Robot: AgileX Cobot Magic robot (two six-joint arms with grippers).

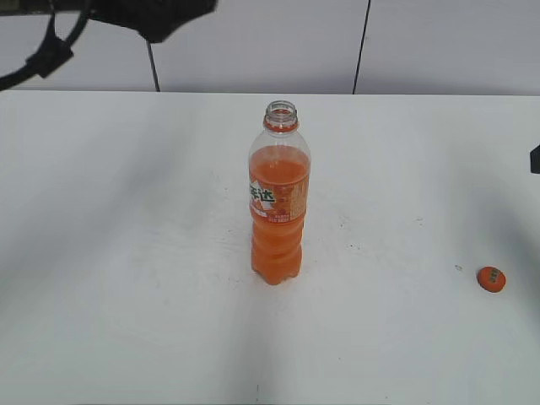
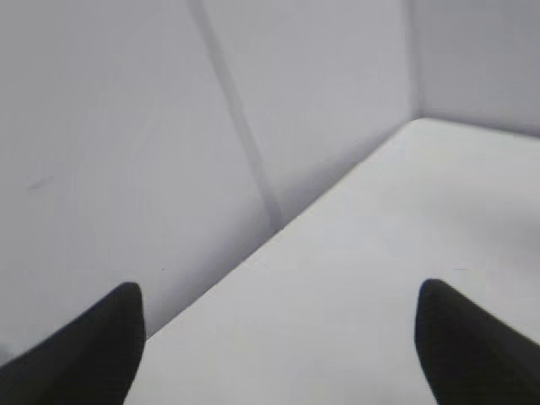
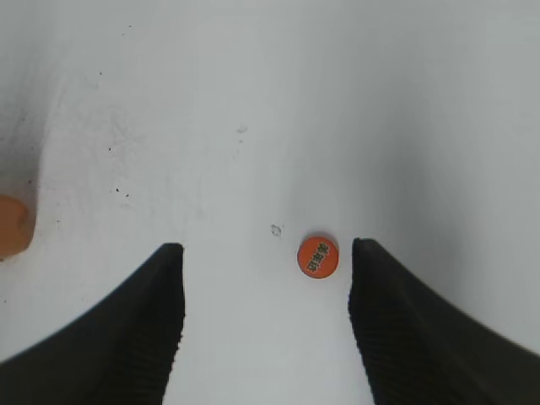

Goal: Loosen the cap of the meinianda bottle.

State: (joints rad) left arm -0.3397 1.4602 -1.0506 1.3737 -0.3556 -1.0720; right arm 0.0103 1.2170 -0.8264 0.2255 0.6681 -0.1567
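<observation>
The meinianda bottle [image 1: 279, 198] stands upright at the table's middle with its mouth uncovered; only the orange neck ring shows at the top. Its edge shows at the left in the right wrist view [image 3: 13, 226]. The orange cap [image 1: 491, 278] lies flat on the table at the right. In the right wrist view the cap [image 3: 317, 256] lies on the table below my open, empty right gripper [image 3: 266, 261], close to its right finger. My left gripper [image 2: 278, 295] is open and empty, raised above the far left of the table, away from the bottle.
The white table [image 1: 126, 253] meets a white wall [image 1: 253, 42] at the back. Part of the left arm [image 1: 126, 17] hangs dark at the top left. A dark bit of the right arm [image 1: 535, 159] shows at the right edge.
</observation>
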